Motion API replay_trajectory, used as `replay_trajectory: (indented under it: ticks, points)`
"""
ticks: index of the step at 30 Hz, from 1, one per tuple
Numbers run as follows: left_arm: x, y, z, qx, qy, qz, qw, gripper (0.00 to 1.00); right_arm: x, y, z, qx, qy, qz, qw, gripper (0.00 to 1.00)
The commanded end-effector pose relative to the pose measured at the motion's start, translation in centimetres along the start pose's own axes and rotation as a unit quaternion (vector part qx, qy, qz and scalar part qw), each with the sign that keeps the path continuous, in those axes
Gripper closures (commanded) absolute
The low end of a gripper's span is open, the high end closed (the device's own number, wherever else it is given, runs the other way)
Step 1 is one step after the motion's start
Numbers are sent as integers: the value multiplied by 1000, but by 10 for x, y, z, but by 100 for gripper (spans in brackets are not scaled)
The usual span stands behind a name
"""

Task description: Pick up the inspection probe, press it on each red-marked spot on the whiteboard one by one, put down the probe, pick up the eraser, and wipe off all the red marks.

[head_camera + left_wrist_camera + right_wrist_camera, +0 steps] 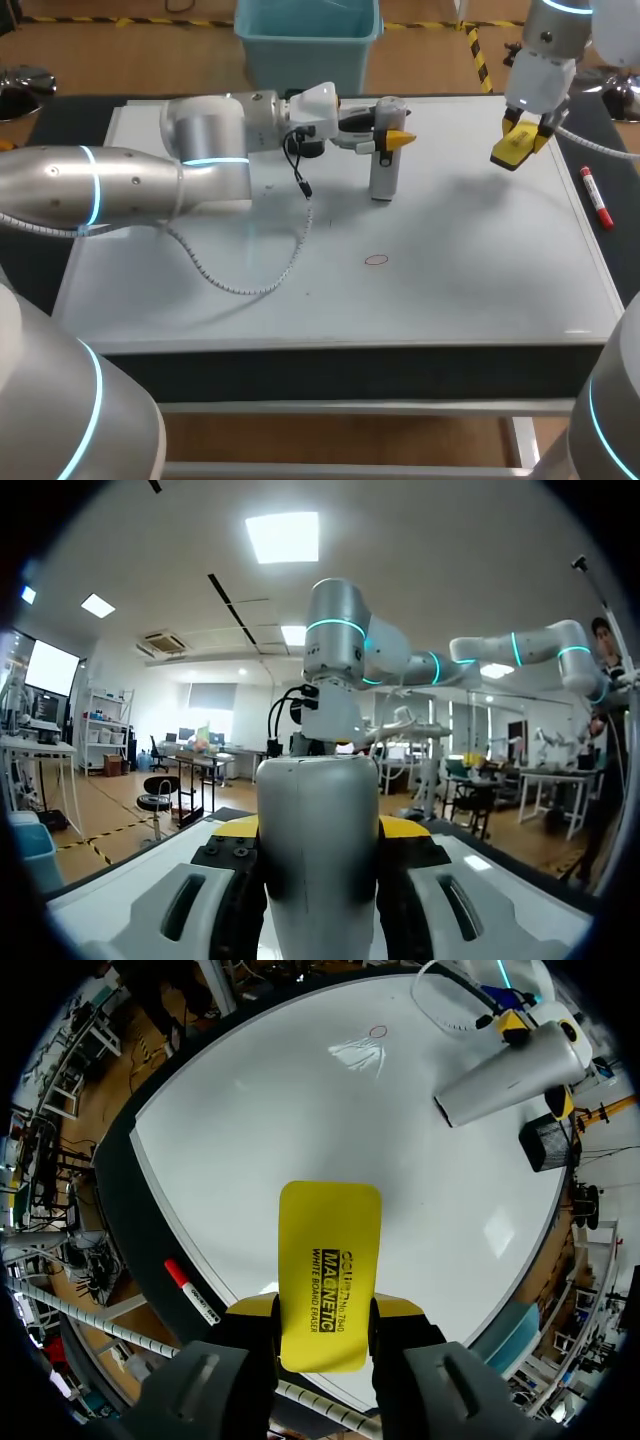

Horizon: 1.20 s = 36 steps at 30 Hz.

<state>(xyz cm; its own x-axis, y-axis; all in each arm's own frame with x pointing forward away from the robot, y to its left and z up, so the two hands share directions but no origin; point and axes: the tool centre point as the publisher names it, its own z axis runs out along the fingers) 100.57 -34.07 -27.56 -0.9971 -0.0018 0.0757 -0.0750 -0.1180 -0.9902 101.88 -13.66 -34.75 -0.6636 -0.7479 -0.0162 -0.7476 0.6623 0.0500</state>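
The grey cylindrical probe (384, 165) stands upright on the whiteboard (480, 290) at its far middle. My left gripper (386, 131) is shut on its upper part; in the left wrist view the probe (320, 850) fills the gap between the yellow-tipped fingers (402, 827). My right gripper (522, 133) hangs above the board's far right corner, shut on the yellow eraser (513, 150), whose flat face (328, 1270) sticks out ahead of the fingers. One small red ring mark (376, 260) lies on the board in front of the probe, also visible as the red ring (377, 1032).
A red marker pen (597, 197) lies beside the board's right edge. A white coiled cable (250, 285) trails from my left wrist across the board's left half. A blue bin (307, 40) stands behind the table.
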Motion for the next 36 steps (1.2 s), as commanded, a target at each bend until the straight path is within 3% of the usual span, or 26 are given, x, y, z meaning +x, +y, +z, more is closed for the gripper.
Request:
replay_trajectory:
  ticks: [1, 12, 17, 24, 36]
  points:
    - [-2, 3, 0, 2, 1, 0, 1000, 100, 0, -1, -1, 0, 2, -1, 1000, 100]
    - [-1, 1, 0, 1, 3, 2, 1000, 100, 0, -1, -1, 0, 2, -1, 1000, 100]
    - [1, -7, 1, 2, 5, 7, 1000, 100, 0, -1, -1, 0, 2, -1, 1000, 100]
    - [6, -31, -12, 5, 15, 10, 1000, 100, 0, -1, -1, 0, 2, -1, 1000, 100]
    - [14, -80, -71, 18, 6, 38, 999, 100, 0, -1, -1, 0, 2, -1, 1000, 100]
